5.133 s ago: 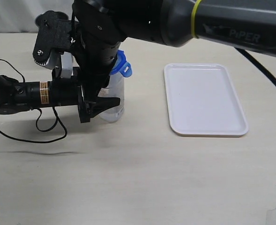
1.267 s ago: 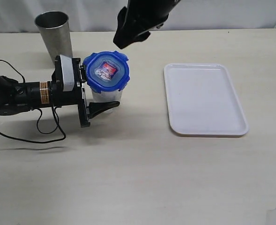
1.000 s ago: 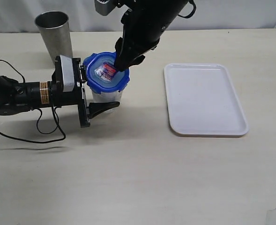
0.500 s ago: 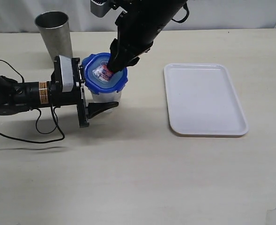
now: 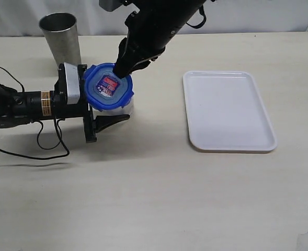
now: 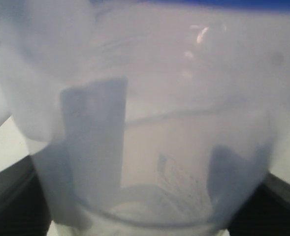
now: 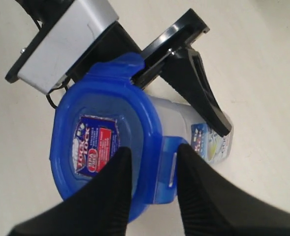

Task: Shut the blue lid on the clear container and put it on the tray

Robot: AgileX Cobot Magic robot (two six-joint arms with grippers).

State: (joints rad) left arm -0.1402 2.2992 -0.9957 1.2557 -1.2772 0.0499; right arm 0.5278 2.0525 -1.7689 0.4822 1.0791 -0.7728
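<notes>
Change since half a second back: blue lid (image 5: pixel 107 86) and the clear container (image 5: pixel 121 108) under it now sit further left in the exterior frame, with the lid face tipped more toward the camera. The right gripper (image 5: pixel 122 67) has gone from the lid's middle to its upper-right rim.
Exterior view only: steel cup (image 5: pixel 61 36) stands upper left. The tray (image 5: pixel 228 110) lies right of centre, well apart from the container. The left gripper (image 5: pixel 112 104) lies level along the worktop (image 5: pixel 159 188) from the left edge, with a black cable (image 5: pixel 49 144) looping beneath it.
Right wrist view only: one lock flap (image 7: pixel 165 169) of the lid lies between the two black fingers (image 7: pixel 110 191). One finger crosses the lid face beside the sticker (image 7: pixel 93 147); the other is just beside the flap's outer edge. A printed label (image 7: pixel 209 140) shows on the container wall.
Left wrist view only: the translucent container wall fills the picture, out of focus. Dark bars show through it on either side, and a thin blue strip of lid runs along one edge.
Lid, appearance: blue, roundish, seated on the container mouth, with the red-and-white sticker facing up.
Container, appearance and place: cloudy clear plastic, left of centre in the exterior frame, lower right of the steel cup. Only its lower part shows below the lid.
Left jaws: grasping the container, one on each side of its wall.
Right jaws: astride the lid's rim and flap; cannot tell whether they are clenched on it.
</notes>
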